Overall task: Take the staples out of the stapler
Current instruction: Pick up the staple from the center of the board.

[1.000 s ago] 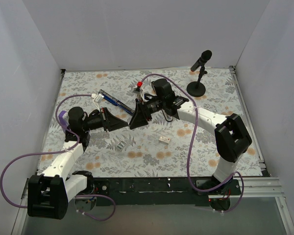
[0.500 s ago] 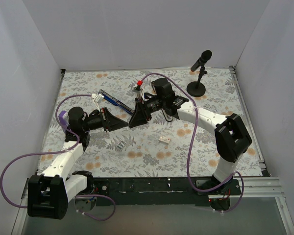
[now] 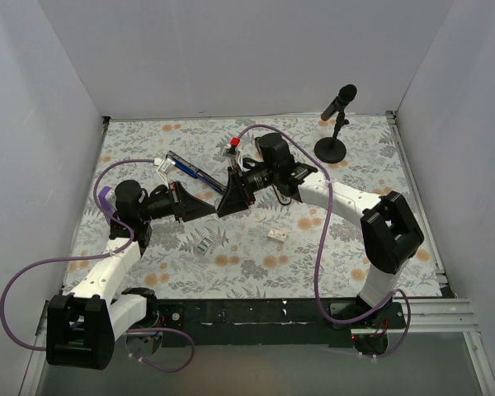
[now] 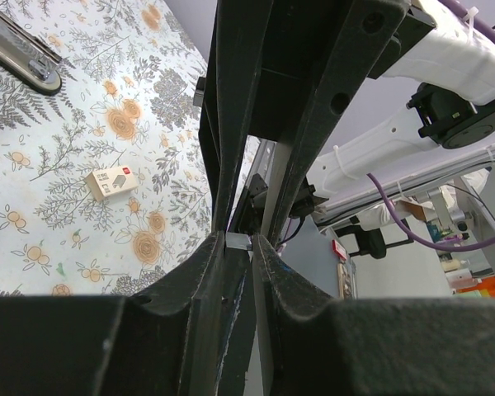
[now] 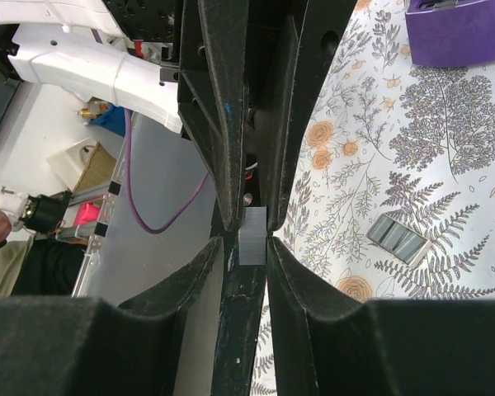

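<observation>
My two grippers meet tip to tip above the middle of the table. The left gripper (image 3: 214, 208) (image 4: 239, 242) is shut on a small silvery-grey block of staples (image 4: 238, 241). The right gripper (image 3: 223, 207) (image 5: 246, 241) is shut on the other end of the same block (image 5: 252, 235). The blue-and-black stapler (image 3: 190, 170) lies on the table behind the grippers, and the silvery metal end of another object shows in the left wrist view (image 4: 21, 54). More staples (image 3: 205, 243) (image 5: 398, 239) lie on the table below the grippers.
A small tan box (image 3: 277, 236) (image 4: 110, 182) lies right of the loose staples. A purple block (image 5: 462, 29) sits by the left arm. A microphone on a round stand (image 3: 333, 124) is at the back right. A small red piece is part of the right arm's wrist.
</observation>
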Action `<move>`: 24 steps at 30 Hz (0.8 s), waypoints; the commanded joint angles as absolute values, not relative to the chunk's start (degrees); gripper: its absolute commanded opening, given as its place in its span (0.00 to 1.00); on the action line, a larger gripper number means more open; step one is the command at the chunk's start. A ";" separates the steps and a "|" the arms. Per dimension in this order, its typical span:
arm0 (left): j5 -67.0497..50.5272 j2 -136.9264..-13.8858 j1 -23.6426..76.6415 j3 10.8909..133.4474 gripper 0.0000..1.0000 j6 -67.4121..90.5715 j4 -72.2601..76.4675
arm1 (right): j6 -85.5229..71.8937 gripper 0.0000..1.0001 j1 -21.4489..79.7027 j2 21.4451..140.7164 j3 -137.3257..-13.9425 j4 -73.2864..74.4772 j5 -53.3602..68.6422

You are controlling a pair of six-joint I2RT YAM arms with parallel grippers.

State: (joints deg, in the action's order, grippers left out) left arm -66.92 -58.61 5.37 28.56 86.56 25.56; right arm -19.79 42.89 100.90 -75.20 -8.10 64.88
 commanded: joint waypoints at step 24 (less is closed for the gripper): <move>-54.60 -55.99 5.36 37.33 0.61 78.77 9.87 | -14.16 0.11 43.68 99.76 -73.12 -1.34 55.74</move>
State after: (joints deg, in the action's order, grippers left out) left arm -63.13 -58.39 5.37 30.30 84.47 19.99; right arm -19.27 43.09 100.88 -73.21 -7.75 62.39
